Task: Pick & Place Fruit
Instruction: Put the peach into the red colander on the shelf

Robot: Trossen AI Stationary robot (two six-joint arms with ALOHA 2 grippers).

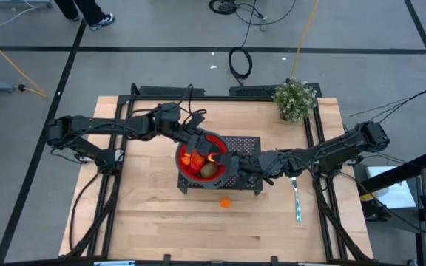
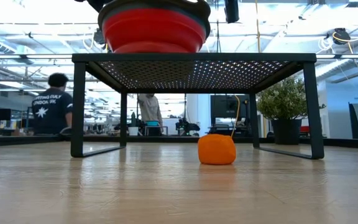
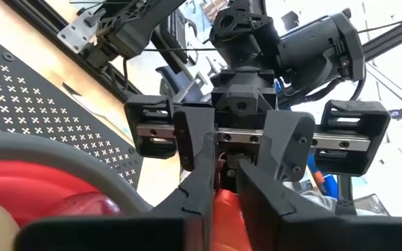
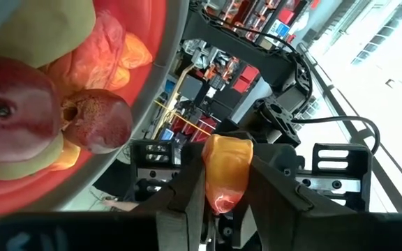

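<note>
A red bowl (image 1: pixel 198 159) stands on a black perforated stand (image 1: pixel 246 144) and holds a brown oval (image 1: pixel 210 171), orange pieces (image 4: pixel 110 56) and dark red pieces (image 4: pixel 98 120). Over the bowl's right side, my left gripper (image 4: pixel 223 206) and my right gripper (image 3: pixel 225 209) face each other, both shut on one long red-orange-yellow fruit (image 4: pixel 226 171). In the high view the left gripper (image 1: pixel 204 150) comes from the left and the right gripper (image 1: pixel 222 157) from the right. A small orange ball (image 2: pixel 216 149) rests on the table in front of the stand. My left gripper pinches the long fruit's red-orange part (image 4: pixel 227 157) between its two fingers (image 4: pixel 185 185). It comes in about level from the table's left. The fruit is lifted clear above the bowl. My right gripper pinches the same fruit's orange-yellow part (image 3: pixel 226 206) between its two fingers (image 3: pixel 202 174). It comes in about level from the table's right, opposite the left gripper. The fruit touches nothing but the two grippers.
A leafy potted plant (image 1: pixel 295 98) stands at the table's far right corner. A thin pale-handled utensil (image 1: pixel 296 198) lies right of the stand. The orange ball (image 1: pixel 225 202) lies on bare wood near the stand's front edge. People work at desks beyond the table (image 2: pixel 51 102).
</note>
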